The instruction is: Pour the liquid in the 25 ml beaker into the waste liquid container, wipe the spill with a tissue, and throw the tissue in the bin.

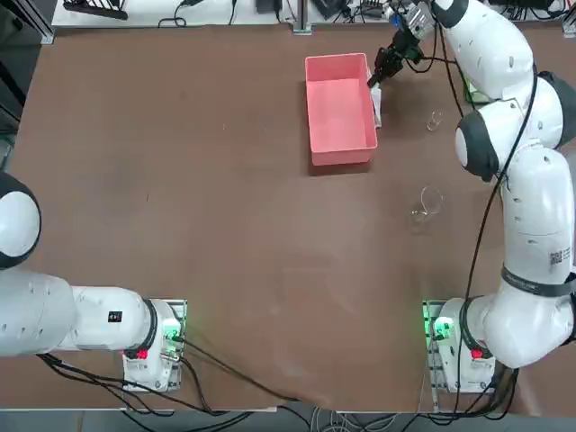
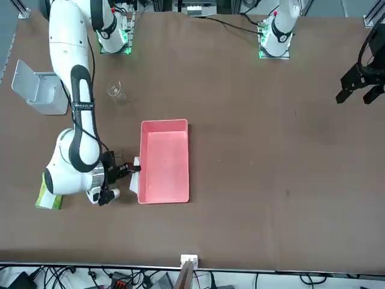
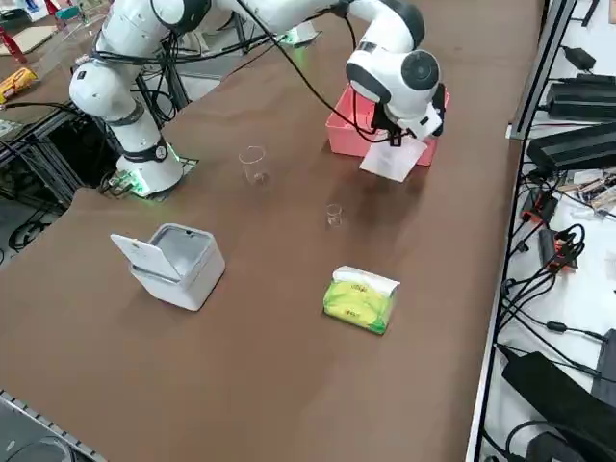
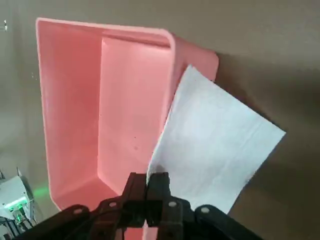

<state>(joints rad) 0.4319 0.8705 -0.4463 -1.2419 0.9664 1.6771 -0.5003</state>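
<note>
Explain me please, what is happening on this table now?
The right claw is shut on a white tissue and holds it beside the pink tray. The small beaker and the larger one stand apart on the table. The pale grey bin has its lid open, and the tissue is not in it yet.

The waste liquid container (image 4: 132, 110), a pink open tray, sits on the table, the white flat tissue (image 4: 215, 142) hanging against its side from the closed pincer (image 4: 146, 180). The tiny clear 25 ml beaker (image 3: 334, 216) stands upright, between the pink tray and the green tissue pack, and the lid of the pale grey bin (image 3: 179, 266) is open.
</note>
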